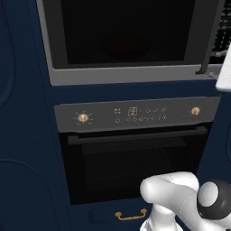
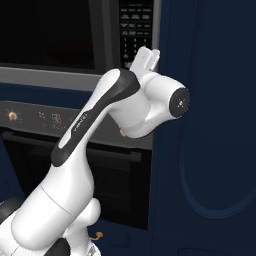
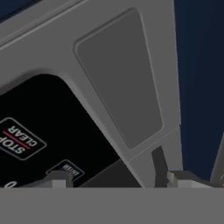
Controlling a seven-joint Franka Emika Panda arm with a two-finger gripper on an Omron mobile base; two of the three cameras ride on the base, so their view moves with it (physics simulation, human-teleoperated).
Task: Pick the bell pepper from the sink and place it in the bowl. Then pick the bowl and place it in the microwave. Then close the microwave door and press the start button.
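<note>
The microwave (image 1: 126, 74) fills the top of the left base view, and its door (image 1: 126, 31) is shut flat against the front. Behind the dark glass I make out a dim reddish-brown shape, the bowl (image 1: 126, 47). The bell pepper is hidden and the sink is out of view. My gripper (image 2: 148, 52) is raised against the black keypad strip (image 2: 135, 30) at the microwave's right. Close up, the gripper (image 3: 120, 180) stands open with nothing between its fingertips, right in front of the keypad (image 3: 43, 131) near the STOP CLEAR key (image 3: 19, 140) and the grey frame (image 3: 118, 78).
Below the microwave sits the larger oven (image 1: 135, 162) with gold knobs (image 1: 82, 118) and a drawer with a gold handle (image 1: 131, 215). Dark blue cabinet panels (image 2: 210, 125) flank both sides. My own arm (image 2: 90, 125) crosses in front of the oven.
</note>
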